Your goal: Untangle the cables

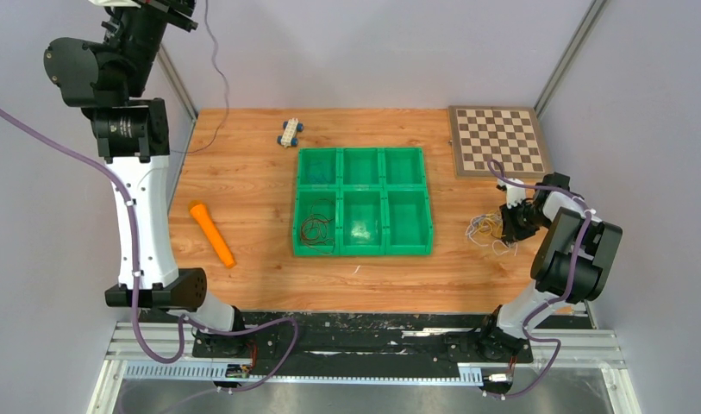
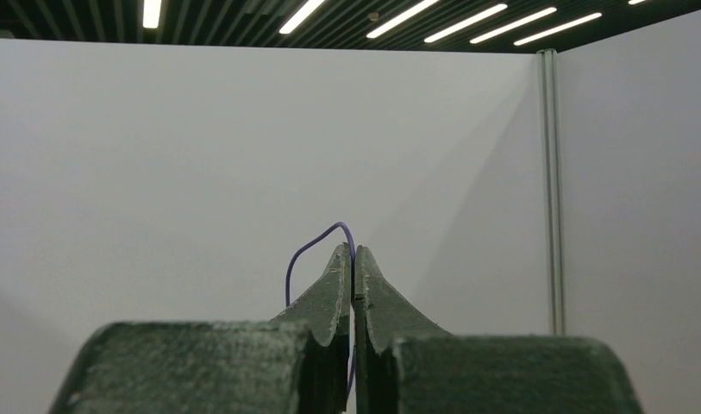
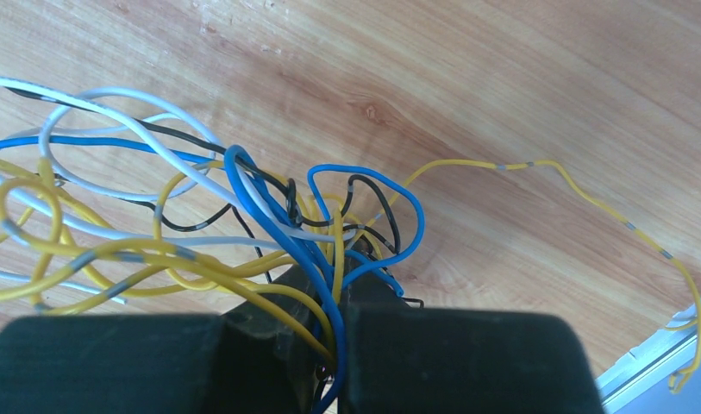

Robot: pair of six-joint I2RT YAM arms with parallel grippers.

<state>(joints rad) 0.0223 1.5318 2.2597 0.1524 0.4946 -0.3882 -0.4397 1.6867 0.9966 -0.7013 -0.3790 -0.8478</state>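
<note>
A tangle of yellow, blue, white and black cables [image 1: 487,230] lies on the wood table near its right edge. My right gripper [image 1: 506,221] is down at it. In the right wrist view the right gripper [image 3: 338,286] is shut on a blue cable [image 3: 243,185] and yellow cables [image 3: 157,252] that run between the jaws. One yellow strand [image 3: 588,194] trails off to the right. My left arm is raised high at the back left. Its gripper [image 2: 353,251] is shut on a thin purple cable [image 2: 299,256], which hangs down to the table [image 1: 217,65]. Dark red and black cables [image 1: 316,228] lie in the green tray.
A green six-compartment tray [image 1: 362,252] sits mid-table. An orange carrot-shaped object [image 1: 211,233] lies to the left, a small toy car [image 1: 289,132] at the back, and a chessboard [image 1: 499,140] at the back right. The table's edge [image 3: 648,371] is close to the right gripper.
</note>
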